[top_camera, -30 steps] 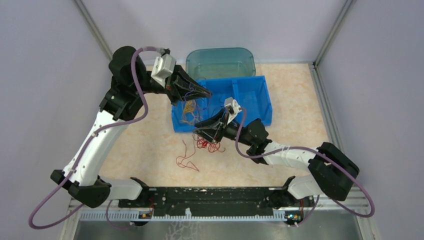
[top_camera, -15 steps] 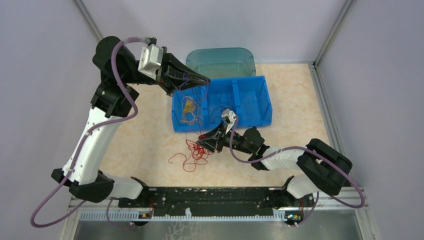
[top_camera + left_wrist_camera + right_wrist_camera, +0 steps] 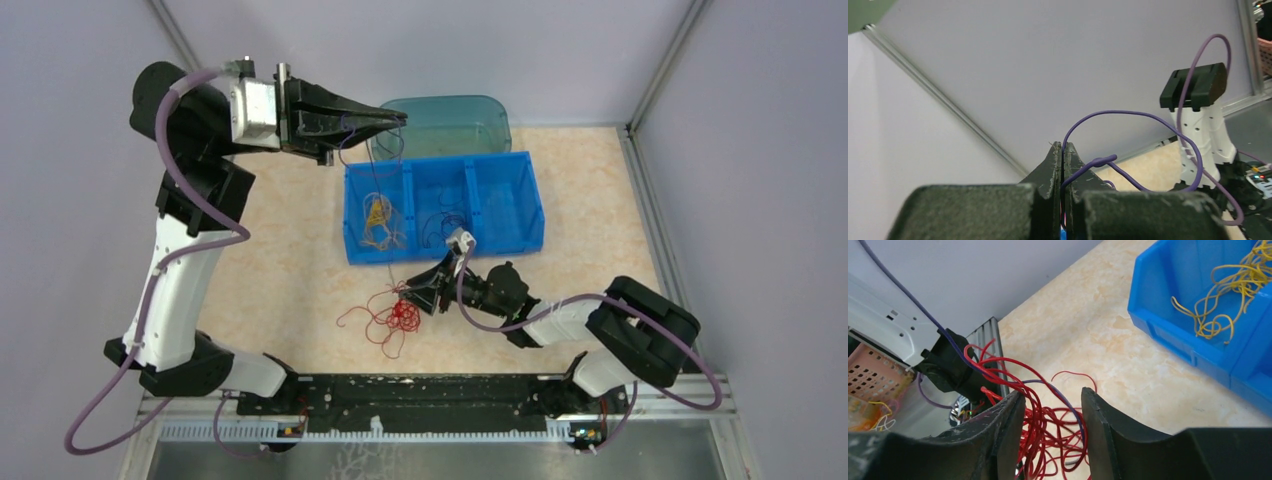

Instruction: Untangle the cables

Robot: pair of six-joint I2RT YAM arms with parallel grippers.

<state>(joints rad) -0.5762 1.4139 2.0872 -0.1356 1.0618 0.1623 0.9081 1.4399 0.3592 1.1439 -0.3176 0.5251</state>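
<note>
My left gripper (image 3: 399, 118) is raised high over the back of the blue bin (image 3: 440, 166), shut on a thin purple cable (image 3: 1128, 112) pinched between its closed jaws (image 3: 1063, 148). That strand hangs down toward a clump of red cables (image 3: 398, 316) lying on the table in front of the bin. My right gripper (image 3: 408, 301) is low at this clump. In the right wrist view its jaws stand apart (image 3: 1050, 407), with the red cables (image 3: 1045, 432) and the purple strand (image 3: 1071, 407) loosely between them. Yellow cables (image 3: 378, 215) lie in the bin's left compartment, dark ones (image 3: 446, 216) in the middle.
A teal translucent tub (image 3: 440, 122) stands behind the blue bin. The bin's front wall (image 3: 1160, 332) is just beyond the right gripper. Grey walls close in the table on three sides, and the black arm rail (image 3: 420, 392) runs along the near edge.
My left arm has swung up, drawing the purple cable taut out of the clump. My right gripper came down toward the near edge with the red cables, and its jaws have widened.
</note>
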